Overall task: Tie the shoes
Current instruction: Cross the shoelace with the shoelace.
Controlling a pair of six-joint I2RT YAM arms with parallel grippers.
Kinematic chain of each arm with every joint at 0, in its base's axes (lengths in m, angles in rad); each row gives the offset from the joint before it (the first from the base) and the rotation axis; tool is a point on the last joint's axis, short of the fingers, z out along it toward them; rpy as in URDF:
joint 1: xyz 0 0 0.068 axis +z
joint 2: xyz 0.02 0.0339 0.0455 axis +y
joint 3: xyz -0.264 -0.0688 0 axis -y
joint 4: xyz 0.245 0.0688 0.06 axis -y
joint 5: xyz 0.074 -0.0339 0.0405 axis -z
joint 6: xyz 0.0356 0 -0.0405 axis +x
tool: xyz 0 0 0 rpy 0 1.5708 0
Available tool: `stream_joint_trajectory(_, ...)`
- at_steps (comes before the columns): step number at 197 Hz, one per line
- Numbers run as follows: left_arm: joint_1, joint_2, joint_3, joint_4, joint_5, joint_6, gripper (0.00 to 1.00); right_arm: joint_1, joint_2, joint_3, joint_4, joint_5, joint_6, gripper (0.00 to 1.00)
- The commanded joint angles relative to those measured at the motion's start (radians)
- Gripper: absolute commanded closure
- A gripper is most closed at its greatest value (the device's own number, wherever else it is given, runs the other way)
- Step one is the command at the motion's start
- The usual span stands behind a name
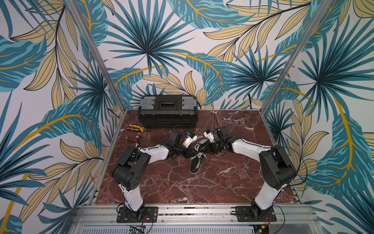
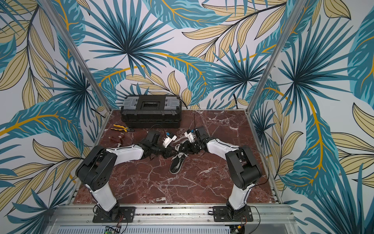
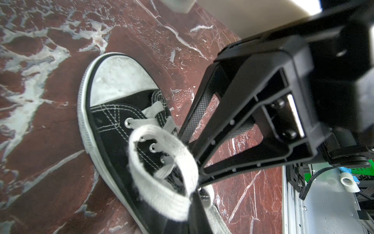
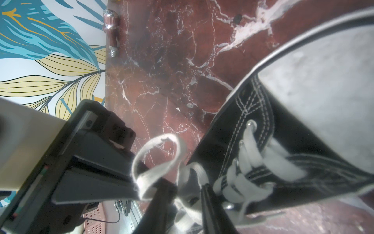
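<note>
- Step in hand, as we judge it: building the bow. One loop (image 3: pixel 162 131) of white lace is formed, but no finished bow yet.
- Our left claw (image 4: pixel 131 180): jaws closed, pinching the base of that loop, which stands out just past its tips.
- Our right claw (image 4: pixel 185 186): jaws part open, astride the lace strands by the top eyelets, right beside the left claw's tips. We see no firm pinch there.
- The shoe (image 1: pixel 195 165) lies on the marble table (image 1: pixel 222 182), directly under both claws where they meet. The laced part is below the tips. The toe cap (image 3: pixel 119 79) is off to one side of them, twd the arm bases.
- Next, we reckon: the right claw must shut on one free strand only, then carry it round the held loop w/o snagging the eyelet lacing.
- The left claw needs a steady hold & light tension. Nothing pins the shoe down, so a hard tug prob. drags it.
</note>
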Motion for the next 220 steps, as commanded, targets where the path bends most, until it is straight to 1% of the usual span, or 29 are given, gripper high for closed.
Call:
stream_joint_trajectory(1, -0.002, -0.023, -0.024, 0.012, 0.001, 0.007, 1.00, 0.006, 0.025, 0.002, -0.045, 0.004, -0.026, 0.68)
stream_joint_trajectory(43, -0.002, -0.024, -0.024, 0.009, -0.005, 0.009, 1.00, 0.010, 0.041, 0.002, -0.024, -0.050, -0.010, 0.68)
stream_joint_trajectory(69, -0.002, -0.025, -0.027, 0.011, -0.009, 0.003, 1.00, 0.010, 0.047, 0.000, -0.001, -0.095, 0.011, 0.71)
stream_joint_trajectory(89, -0.003, -0.029, -0.026, 0.008, -0.013, 0.003, 0.99, 0.010, 0.033, -0.007, 0.018, -0.103, 0.026, 0.75)
stream_joint_trajectory(122, -0.004, -0.028, -0.028, 0.003, -0.020, 0.000, 0.99, 0.010, 0.023, -0.021, 0.047, -0.117, 0.051, 0.85)
stream_joint_trajectory(149, -0.004, -0.027, -0.029, -0.002, -0.019, 0.002, 0.97, 0.007, 0.014, -0.029, 0.043, -0.113, 0.041, 0.93)
stream_joint_trajectory(165, -0.004, -0.027, -0.030, -0.002, -0.019, 0.000, 0.97, 0.007, 0.008, -0.029, 0.029, -0.105, 0.026, 0.94)
stream_joint_trajectory(189, -0.004, -0.030, -0.036, 0.006, -0.018, -0.001, 0.96, 0.001, -0.009, -0.025, -0.016, -0.056, -0.012, 0.94)
stream_joint_trajectory(198, -0.004, -0.034, -0.039, 0.013, -0.013, -0.001, 0.96, 0.001, -0.017, -0.015, -0.045, -0.021, -0.036, 0.90)
stream_joint_trajectory(208, -0.004, -0.037, -0.045, 0.024, -0.007, 0.001, 0.96, 0.001, -0.023, -0.004, -0.119, 0.017, -0.061, 0.85)
stream_joint_trajectory(220, -0.004, -0.043, -0.046, 0.033, -0.002, 0.003, 0.97, 0.001, -0.027, 0.001, -0.150, 0.036, -0.080, 0.81)
